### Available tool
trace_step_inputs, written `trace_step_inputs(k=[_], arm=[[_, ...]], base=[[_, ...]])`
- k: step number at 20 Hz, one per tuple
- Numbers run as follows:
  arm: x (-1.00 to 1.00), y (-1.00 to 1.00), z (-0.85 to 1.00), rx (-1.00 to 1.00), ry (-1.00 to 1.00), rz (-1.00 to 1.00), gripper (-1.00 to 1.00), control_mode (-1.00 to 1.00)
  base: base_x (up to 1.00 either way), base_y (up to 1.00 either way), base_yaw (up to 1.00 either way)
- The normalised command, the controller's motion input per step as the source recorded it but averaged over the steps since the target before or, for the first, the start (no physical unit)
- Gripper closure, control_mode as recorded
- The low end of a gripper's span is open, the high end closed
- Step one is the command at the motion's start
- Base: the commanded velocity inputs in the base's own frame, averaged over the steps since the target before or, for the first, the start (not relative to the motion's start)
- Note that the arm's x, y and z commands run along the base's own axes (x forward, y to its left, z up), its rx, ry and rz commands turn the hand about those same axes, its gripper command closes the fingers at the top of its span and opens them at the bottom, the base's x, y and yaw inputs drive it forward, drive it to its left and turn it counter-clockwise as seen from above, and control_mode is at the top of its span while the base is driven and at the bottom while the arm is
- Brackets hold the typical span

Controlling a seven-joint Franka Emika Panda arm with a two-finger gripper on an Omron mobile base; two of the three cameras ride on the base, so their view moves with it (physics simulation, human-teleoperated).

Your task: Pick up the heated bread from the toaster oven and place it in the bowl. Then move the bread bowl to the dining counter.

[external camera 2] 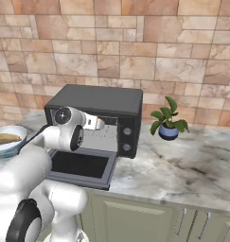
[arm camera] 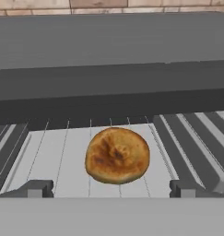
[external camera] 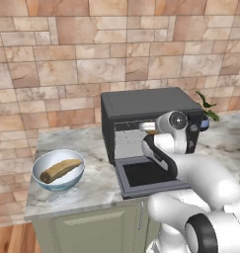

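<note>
The dark grey toaster oven (external camera: 146,101) (external camera 2: 95,100) stands on the counter with its door (external camera: 146,175) dropped open. Inside it, on the wire rack (arm camera: 62,152), lies the heated bread (arm camera: 117,155), a small round golden bun. My gripper (arm camera: 111,188) (external camera 2: 98,124) reaches into the oven mouth and is open. One fingertip stands on each side of the bread, and neither touches it. The pale blue-white bowl (external camera: 40,163) (external camera 2: 16,131) sits on the counter to the left of the oven. The dining counter is out of view.
A long tan loaf (external camera: 60,169) lies in the bowl. A small potted plant (external camera 2: 168,120) stands to the right of the oven. The marbled counter (external camera: 97,183) over panelled cabinets ends just left of the bowl. A brick wall rises behind.
</note>
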Motion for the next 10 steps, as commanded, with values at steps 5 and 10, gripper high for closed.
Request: trace_step_inputs(k=[5, 10], arm=[[0.21, -0.03, -0.10, 0.00, -0.01, 0.00, -1.00, -1.00], [0.03, -0.10, -0.17, 0.00, 0.00, 0.00, -1.00, -1.00]], base=[[0.00, 0.00, 0.00], [0.00, 0.00, 0.00]])
